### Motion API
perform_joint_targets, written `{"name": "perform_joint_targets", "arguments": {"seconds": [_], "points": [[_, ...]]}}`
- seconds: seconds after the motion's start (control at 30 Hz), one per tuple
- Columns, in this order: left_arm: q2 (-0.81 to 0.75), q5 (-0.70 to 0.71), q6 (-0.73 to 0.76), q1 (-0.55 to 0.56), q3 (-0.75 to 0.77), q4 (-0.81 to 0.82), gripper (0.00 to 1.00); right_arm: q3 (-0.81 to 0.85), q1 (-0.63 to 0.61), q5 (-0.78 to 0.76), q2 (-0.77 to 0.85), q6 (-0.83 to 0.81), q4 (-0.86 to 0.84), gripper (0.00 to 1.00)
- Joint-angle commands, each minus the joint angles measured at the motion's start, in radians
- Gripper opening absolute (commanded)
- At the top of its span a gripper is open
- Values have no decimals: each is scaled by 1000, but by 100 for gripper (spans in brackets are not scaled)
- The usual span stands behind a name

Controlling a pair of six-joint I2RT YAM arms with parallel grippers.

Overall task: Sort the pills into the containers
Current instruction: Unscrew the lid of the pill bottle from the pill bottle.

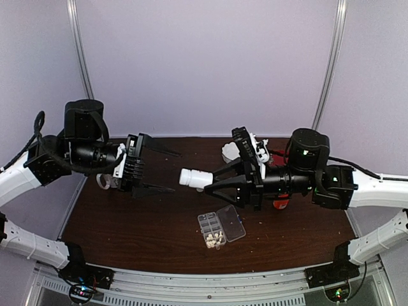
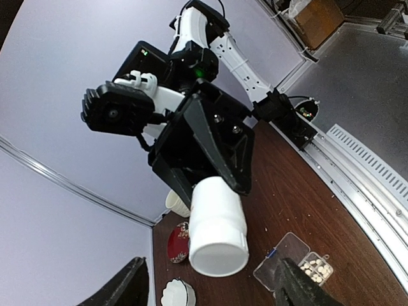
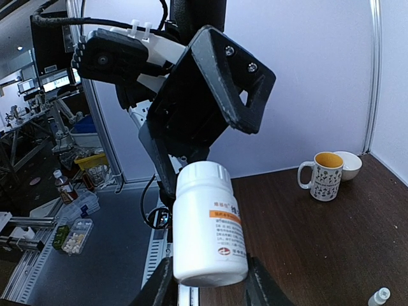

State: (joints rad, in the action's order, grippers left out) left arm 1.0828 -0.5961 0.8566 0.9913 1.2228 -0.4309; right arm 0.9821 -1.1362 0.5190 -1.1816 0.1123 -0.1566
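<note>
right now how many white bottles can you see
2. One white bottle is held in the right gripper above the table; a tiny white bottle sits on the table, bottom right corner of the right wrist view. Others may be hidden.

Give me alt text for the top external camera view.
The right gripper holds a white bottle sideways above a dark wooden table, facing the open left gripper. A clear organiser box, lid open, lies on the table, pills in its near cells.
</note>
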Motion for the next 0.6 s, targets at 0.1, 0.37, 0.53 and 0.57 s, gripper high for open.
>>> {"name": "perform_joint_targets", "arguments": {"seconds": [0.1,0.37,0.53,0.57], "points": [[4,46,60,10,29,4,65,58,6,21,-30,12,-17,21],[1,38,71,10,25,4,61,67,5,27,-50,24,-38,21],[4,33,75,12,24,4,48,72,5,30,-56,30,-40,21],[6,34,75,10,23,4,48,71,5,29,-57,34,-44,21]]}}
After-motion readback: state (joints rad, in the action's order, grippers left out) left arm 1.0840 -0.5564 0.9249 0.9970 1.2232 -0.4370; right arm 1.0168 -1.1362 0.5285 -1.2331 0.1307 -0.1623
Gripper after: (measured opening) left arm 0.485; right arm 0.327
